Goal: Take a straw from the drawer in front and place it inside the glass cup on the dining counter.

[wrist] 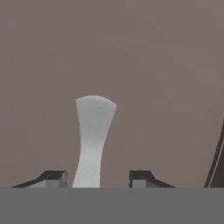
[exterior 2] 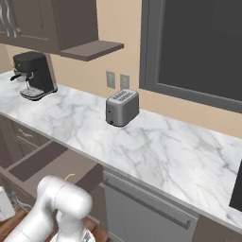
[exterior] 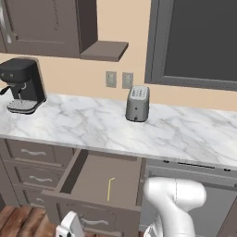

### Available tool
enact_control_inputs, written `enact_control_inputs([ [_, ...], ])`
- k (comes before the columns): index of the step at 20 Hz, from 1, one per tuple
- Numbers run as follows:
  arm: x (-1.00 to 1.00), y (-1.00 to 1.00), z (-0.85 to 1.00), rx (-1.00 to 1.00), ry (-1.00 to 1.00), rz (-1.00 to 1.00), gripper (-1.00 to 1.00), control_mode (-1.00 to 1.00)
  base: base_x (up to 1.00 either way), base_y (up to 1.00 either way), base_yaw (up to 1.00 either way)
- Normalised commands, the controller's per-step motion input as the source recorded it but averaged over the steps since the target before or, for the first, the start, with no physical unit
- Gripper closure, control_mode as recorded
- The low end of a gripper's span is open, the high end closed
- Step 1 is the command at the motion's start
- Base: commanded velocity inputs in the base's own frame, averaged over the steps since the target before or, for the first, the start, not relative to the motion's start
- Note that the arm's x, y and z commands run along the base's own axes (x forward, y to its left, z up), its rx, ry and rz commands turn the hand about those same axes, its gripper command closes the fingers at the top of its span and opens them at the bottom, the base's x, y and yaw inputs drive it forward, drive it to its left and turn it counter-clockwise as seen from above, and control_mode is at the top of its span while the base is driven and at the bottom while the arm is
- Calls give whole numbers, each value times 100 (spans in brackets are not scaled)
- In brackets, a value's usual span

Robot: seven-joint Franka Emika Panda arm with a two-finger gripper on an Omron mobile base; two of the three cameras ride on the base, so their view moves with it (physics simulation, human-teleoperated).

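Your drawer (exterior: pixel 104 178) stands pulled out under the marble worktop (exterior: pixel 115 127), and the straw (exterior: pixel 110 189) lies loose on its floor toward the right side. In the hand view your tool (wrist: pixel 98 178) sits partly open, a finger either side of the silver handle (wrist: pixel 93 135), holding nothing. The toaster (exterior: pixel 137 103) and coffee machine (exterior: pixel 22 85) stand on the worktop.

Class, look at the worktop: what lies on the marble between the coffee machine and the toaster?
Nothing: in the left base view, bare marble worktop runs from the coffee machine to the toaster.

Coffee machine (exterior: pixel 21 85), toaster (exterior: pixel 138 103) well apart on marble worktop (exterior: pixel 92 125).
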Motion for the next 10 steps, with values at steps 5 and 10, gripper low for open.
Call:
enact_control_inputs([
  [5, -10, 3, 12, 13, 36, -2, -100, -100, 0, 0, 0],
  [10, -38, 11, 18, 23, 45, 0, -100, -100, 0, 0, 0],
])
